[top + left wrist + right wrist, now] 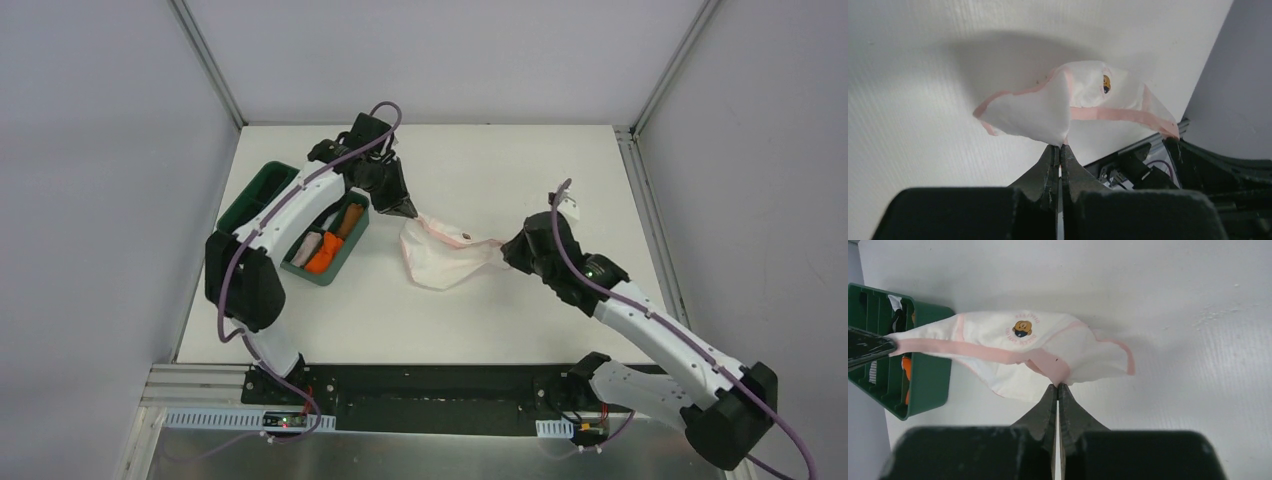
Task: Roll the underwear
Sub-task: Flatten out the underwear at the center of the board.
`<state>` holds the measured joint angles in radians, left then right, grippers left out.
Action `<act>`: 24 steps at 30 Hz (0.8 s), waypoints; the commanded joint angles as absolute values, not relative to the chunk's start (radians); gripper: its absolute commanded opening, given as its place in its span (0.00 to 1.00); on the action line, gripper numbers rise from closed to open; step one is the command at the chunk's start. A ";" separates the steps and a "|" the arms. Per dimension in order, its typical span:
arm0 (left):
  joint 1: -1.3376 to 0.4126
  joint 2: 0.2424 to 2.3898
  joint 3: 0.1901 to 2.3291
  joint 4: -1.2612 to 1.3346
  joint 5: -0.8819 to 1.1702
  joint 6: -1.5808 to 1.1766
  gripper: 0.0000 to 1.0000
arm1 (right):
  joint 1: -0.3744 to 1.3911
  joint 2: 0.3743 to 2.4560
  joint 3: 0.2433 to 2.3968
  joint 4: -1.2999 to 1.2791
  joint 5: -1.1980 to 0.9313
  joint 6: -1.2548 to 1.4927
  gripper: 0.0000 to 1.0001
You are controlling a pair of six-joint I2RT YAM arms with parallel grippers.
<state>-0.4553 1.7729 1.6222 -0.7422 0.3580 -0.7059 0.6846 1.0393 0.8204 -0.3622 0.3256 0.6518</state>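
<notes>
Green bin (248, 196), rolled cloths (325, 254) inside; white table (500, 330).

Left gripper (411, 210) clamped, arm stretched forward; right gripper (505, 246) clamped, arm angled left

Bright, even overhead light; soft broad shadow on the white table (908, 150); blurry wrist-view foregrounds.

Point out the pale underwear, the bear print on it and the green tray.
pale underwear (998, 377), right wrist view, white front panel.
bear print (1022, 329), right wrist view, the bear's face.
green tray (928, 385), right wrist view, its outer wall.
</notes>
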 commanded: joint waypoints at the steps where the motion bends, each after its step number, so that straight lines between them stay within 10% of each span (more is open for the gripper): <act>1: -0.484 1.650 1.589 -0.763 0.422 -0.705 0.00 | 0.661 0.956 0.861 -0.544 0.373 0.550 0.00; 15: -0.438 2.089 2.493 -0.951 0.425 -0.609 0.00 | 0.308 1.169 1.214 -0.363 0.172 0.312 0.00; 24: -0.452 1.895 1.968 -0.895 0.440 -0.565 0.00 | 0.307 1.021 0.917 -0.389 0.040 0.405 0.00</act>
